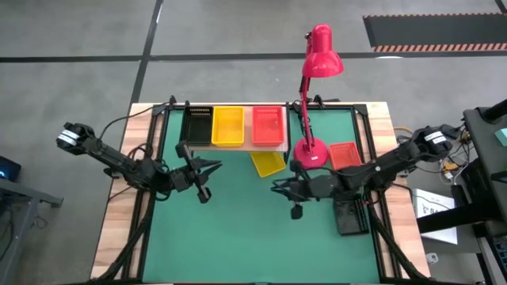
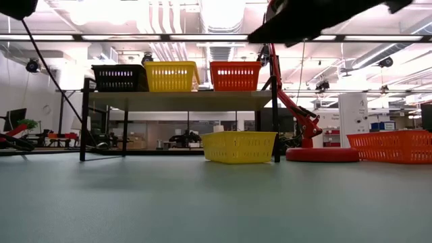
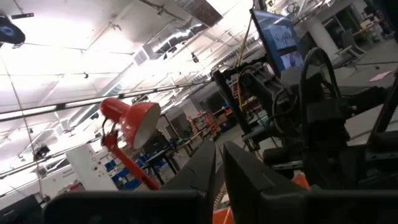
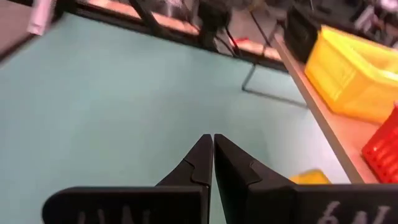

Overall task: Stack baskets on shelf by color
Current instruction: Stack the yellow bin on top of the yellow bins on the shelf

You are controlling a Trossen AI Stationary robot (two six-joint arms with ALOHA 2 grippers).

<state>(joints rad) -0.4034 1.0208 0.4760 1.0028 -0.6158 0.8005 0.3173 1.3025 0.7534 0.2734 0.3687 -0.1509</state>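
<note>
- High view: right gripper (image 1: 277,187) mid-table, fingers pressed together, empty; left gripper (image 1: 215,165) likewise closed, w/ nothing held.
- Loose baskets: black (image 1: 350,216) nearest, yellow (image 1: 268,163) by shelf front, orange-red (image 1: 344,155) beside lamp (image 1: 311,152).
- Shelf (image 1: 273,146) at back: black (image 1: 197,124), yellow (image 1: 228,126), orange-red (image 1: 268,125) baskets.

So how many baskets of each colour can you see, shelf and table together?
Black plastic mesh baskets: 2 (shelf, table)
Yellow plastic mesh baskets: 2 (shelf, table)
Orange-red plastic mesh baskets: 2 (shelf, table)
Total: 6
</note>
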